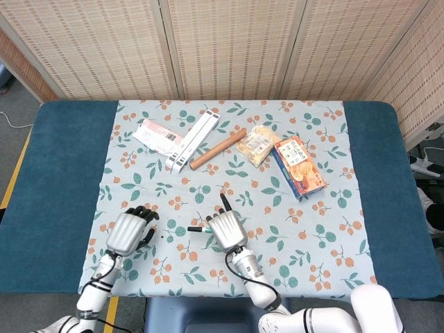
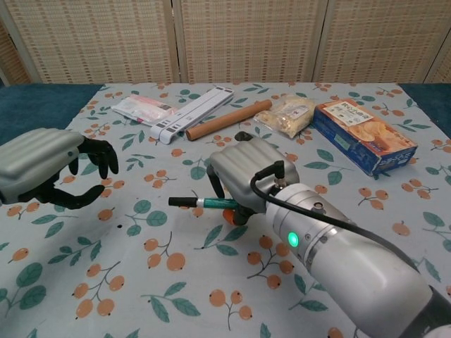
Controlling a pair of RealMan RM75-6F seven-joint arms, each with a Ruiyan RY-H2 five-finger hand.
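My right hand grips a green-and-black pen just above the floral cloth, the pen's black end sticking out to the left. One finger points up the table. My left hand hovers over the cloth to the left of the pen, fingers curled toward the thumb with a gap between them and nothing inside.
At the back lie a pink-and-white packet, a long white box, a brown rod, a clear snack bag and a blue-orange cracker box. The floral cloth lies on a blue table.
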